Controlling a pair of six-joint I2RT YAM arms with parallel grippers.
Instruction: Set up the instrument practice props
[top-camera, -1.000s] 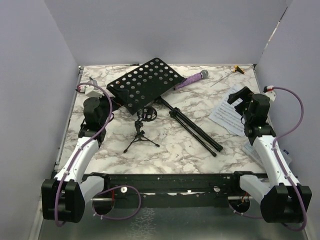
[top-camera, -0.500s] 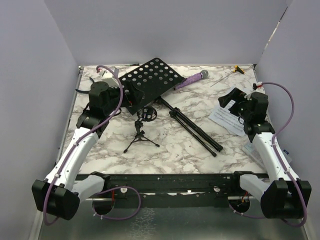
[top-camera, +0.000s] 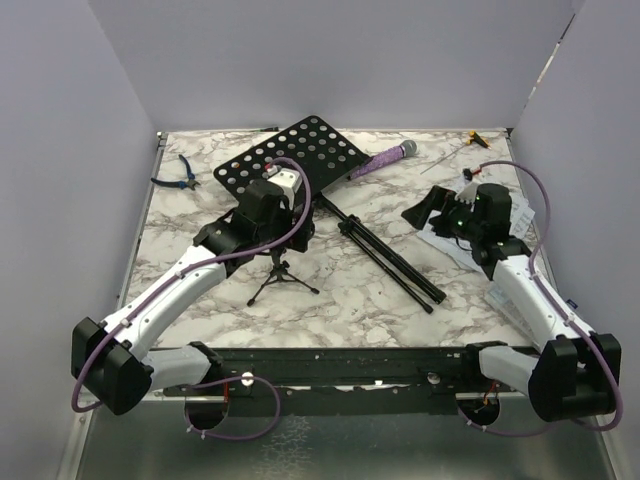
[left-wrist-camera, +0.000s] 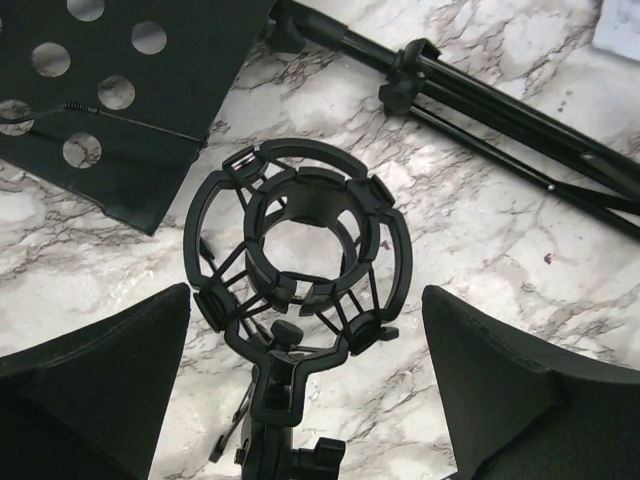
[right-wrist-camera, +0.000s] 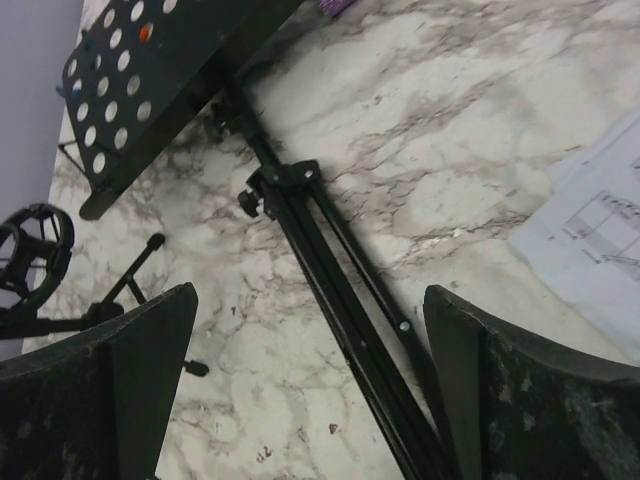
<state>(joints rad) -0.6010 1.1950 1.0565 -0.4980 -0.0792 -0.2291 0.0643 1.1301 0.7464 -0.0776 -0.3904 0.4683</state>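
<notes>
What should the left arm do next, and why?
Probably lower the open left gripper around the small mic stand: its empty ring holder sits centred between the fingers, untouched, so lowering would allow a grasp.

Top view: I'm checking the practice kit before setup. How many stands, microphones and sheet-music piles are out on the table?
Stands: 2 (music stand lying down, mic stand upright)
Microphones: 1 (purple microphone)
Sheet-music piles: 1 (white sheet music)
Total: 4
</notes>
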